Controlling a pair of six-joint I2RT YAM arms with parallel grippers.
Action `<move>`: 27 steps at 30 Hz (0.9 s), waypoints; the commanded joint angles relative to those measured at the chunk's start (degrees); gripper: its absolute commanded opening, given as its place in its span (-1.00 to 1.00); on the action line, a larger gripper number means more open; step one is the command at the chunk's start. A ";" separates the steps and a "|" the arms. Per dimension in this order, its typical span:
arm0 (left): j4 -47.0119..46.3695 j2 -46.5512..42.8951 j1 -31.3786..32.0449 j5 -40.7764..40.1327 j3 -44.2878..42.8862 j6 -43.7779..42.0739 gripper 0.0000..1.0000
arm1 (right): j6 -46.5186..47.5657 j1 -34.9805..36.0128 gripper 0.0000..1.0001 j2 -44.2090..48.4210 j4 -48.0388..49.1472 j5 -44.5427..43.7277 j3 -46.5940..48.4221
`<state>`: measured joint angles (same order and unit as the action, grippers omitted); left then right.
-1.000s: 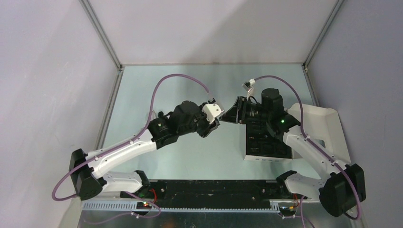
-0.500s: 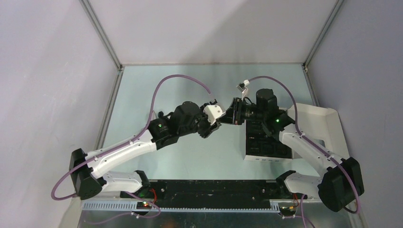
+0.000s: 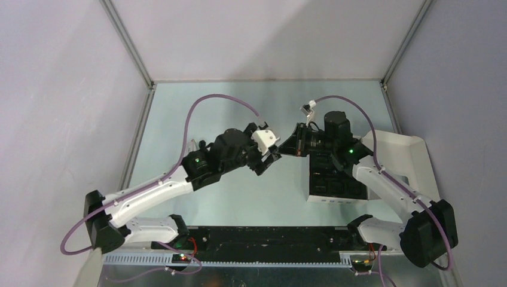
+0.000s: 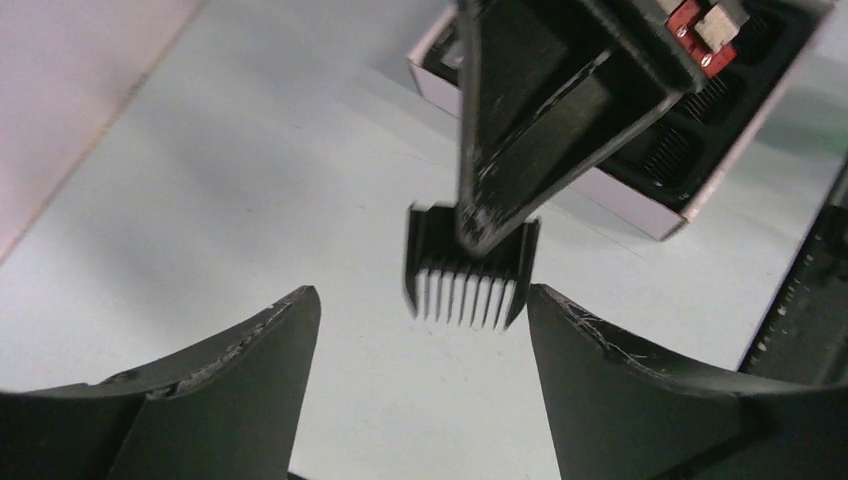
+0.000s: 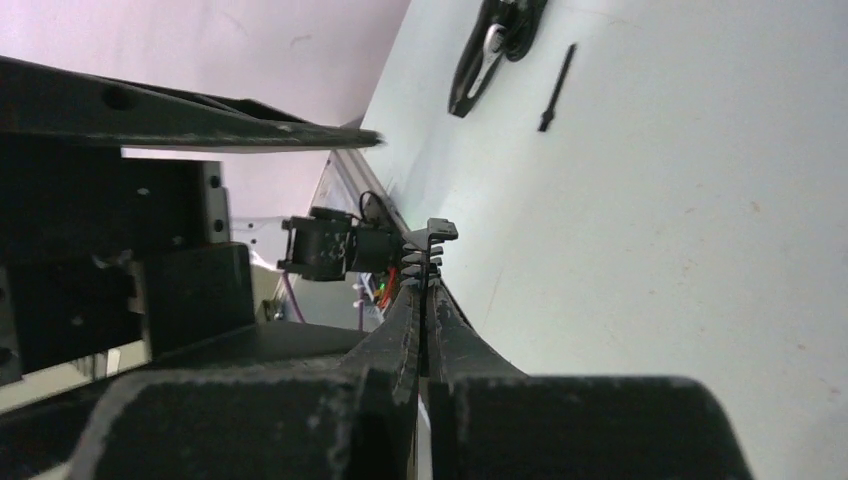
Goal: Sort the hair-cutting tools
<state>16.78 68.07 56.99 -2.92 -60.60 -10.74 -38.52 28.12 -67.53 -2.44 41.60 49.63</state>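
The two arms meet nose to nose over the middle of the table [image 3: 239, 197], just left of the flat white box [image 3: 326, 199]. The right gripper [image 5: 424, 290] is pinched tight on a small black comb attachment [image 4: 465, 285]. Its two fingers are pressed together, with the piece clamped at their very tips, and the row of teeth sticks out beyond them. The comb attachment hangs in the air above the pale table and touches nothing else.

The left gripper [image 4: 420, 294] faces it with its fingers [image 4: 230, 390] spread wide. From the left wrist the comb attachment shows in the gap between the two fingertips, with clear space on either side, so neither finger is on it. Its teeth point towards that wrist camera.

From above, the box lies at the right of the table under the right arm. Its black insert [image 3: 338, 179] faces up and its white lid [image 3: 412, 149] is folded open towards the right wall. From the left wrist a corner of the box shows behind the right gripper, with ridged dark pieces in its compartments that are too blurred to name.

The right wrist camera looks across the bare table at two more tools lying flat. One is the elongated clipper body [image 5: 495, 45], with a silvery glint on it. Just beside it, but apart, is the thin stick-like brush [image 5: 556, 88]. From above I cannot find either of them; the arms cover much of that stretch.
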 commanded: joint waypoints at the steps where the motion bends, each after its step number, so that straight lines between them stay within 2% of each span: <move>1: -6.60 -5.92 0.09 -9.45 2.45 1.87 0.71 | 3.48 -4.57 -1.00 3.03 -5.24 -1.39 2.23; 4: -8.01 -10.36 -1.48 -14.51 5.90 4.99 0.87 | 6.66 -8.42 -1.00 4.06 -9.70 -2.30 2.19; 6: -7.81 -13.60 -4.29 -14.99 8.13 8.24 0.94 | 8.76 -11.48 -1.00 4.67 -12.97 -3.33 2.18; 9: -7.02 -18.61 -11.50 -15.02 11.85 12.93 0.99 | 10.76 -17.06 -1.00 5.59 -16.57 -4.50 1.55; 16: -4.41 -35.28 -27.99 -12.21 21.87 19.95 0.99 | 10.88 -27.16 -1.00 7.14 -16.65 -7.65 -3.02; 19: -2.46 -41.45 -34.78 -12.49 24.69 21.00 0.99 | 10.07 -29.05 -1.00 6.98 -15.44 -9.71 -4.63; 24: 0.14 -45.72 -44.30 -12.77 25.76 21.91 0.99 | 9.71 -30.85 -1.00 5.79 -13.87 -14.29 -6.03; 27: 0.39 -46.86 -46.13 -14.35 26.42 20.64 0.99 | 10.01 -31.11 -1.00 4.63 -13.64 -16.09 -6.91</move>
<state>16.16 22.35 13.50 -16.08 -35.18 9.23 -28.84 -2.52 -61.78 -18.22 29.36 43.55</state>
